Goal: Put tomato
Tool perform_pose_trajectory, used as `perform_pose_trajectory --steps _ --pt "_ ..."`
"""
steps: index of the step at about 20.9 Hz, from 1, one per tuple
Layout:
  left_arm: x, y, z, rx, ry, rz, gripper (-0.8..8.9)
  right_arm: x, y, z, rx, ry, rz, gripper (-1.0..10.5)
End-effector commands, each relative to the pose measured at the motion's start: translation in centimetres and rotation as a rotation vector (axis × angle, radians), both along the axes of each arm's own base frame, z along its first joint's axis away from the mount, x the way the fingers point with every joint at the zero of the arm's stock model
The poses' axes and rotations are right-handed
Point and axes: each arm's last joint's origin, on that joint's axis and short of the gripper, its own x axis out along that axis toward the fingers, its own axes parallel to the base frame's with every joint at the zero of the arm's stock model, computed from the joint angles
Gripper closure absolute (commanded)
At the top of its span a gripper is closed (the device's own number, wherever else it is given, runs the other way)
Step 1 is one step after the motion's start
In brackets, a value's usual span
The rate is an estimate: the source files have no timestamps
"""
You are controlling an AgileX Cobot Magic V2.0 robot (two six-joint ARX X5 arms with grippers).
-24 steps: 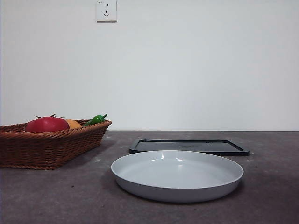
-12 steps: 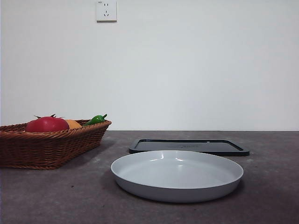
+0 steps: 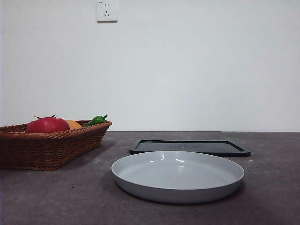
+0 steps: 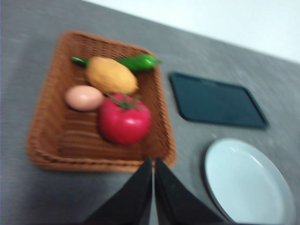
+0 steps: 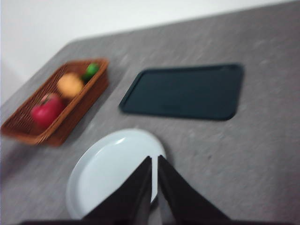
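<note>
**Tomato waits in the basket**

The glossy red tomato (image 4: 124, 120), its green spiky calyx up, lies in the wicker basket (image 4: 49, 126) beside an egg (image 4: 84, 98), an orange fruit (image 4: 111, 75) and a green pepper (image 4: 137, 62). Above the bench (image 3: 56, 197), the left pincer (image 4: 153, 162) and right pincer (image 5: 154, 159) hang closed and empty.

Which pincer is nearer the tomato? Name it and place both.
Left. The left pincer hangs high, well short of the basket and the tomato. The right pincer hangs high, short of the white plate, with the tomato far off in the basket.
</note>
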Motion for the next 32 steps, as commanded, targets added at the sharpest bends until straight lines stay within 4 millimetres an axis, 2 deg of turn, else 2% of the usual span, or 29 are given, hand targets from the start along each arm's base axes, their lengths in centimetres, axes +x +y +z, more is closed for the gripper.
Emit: perform_pose_trajectory --steps 1,11,16,22,24,27,28,29,32 --pt "0.3 -0.2 1.1 0.043 -0.001 -0.098 8.04 0.5 0.2 1.4 -0.045 0.021 0.083 9.4" --pt "0.6 -1.3 3.6 0.062 0.122 -0.317 8.04 2.5 2.0 4.8 -0.147 0.208 0.326 9.4" --pt "0.2 -1.7 3.7 0.094 0.183 -0.387 8.04 2.7 3.1 4.6 -0.180 0.241 0.428 9.4" --pt "0.2 -1.7 3.7 0.094 0.177 -0.388 7.90 2.6 3.3 4.6 -0.184 0.245 0.446 9.4" --pt "0.2 -1.7 3.7 0.094 0.178 -0.388 6.86 2.6 3.3 4.6 -0.181 0.248 0.444 9.0" --pt "0.2 -1.7 3.7 0.092 0.178 -0.385 4.22 2.6 3.3 4.6 -0.180 0.249 0.443 6.5" --pt "0.3 -1.7 3.7 0.093 0.175 -0.384 3.73 2.6 3.3 4.6 -0.180 0.249 0.443 5.8" --pt "0.3 -1.7 3.7 0.094 0.173 -0.382 3.66 2.6 3.3 4.6 -0.180 0.249 0.443 5.4" --pt "0.5 -1.6 3.6 0.128 0.184 -0.333 3.51 2.6 3.3 4.6 -0.180 0.248 0.443 5.4"
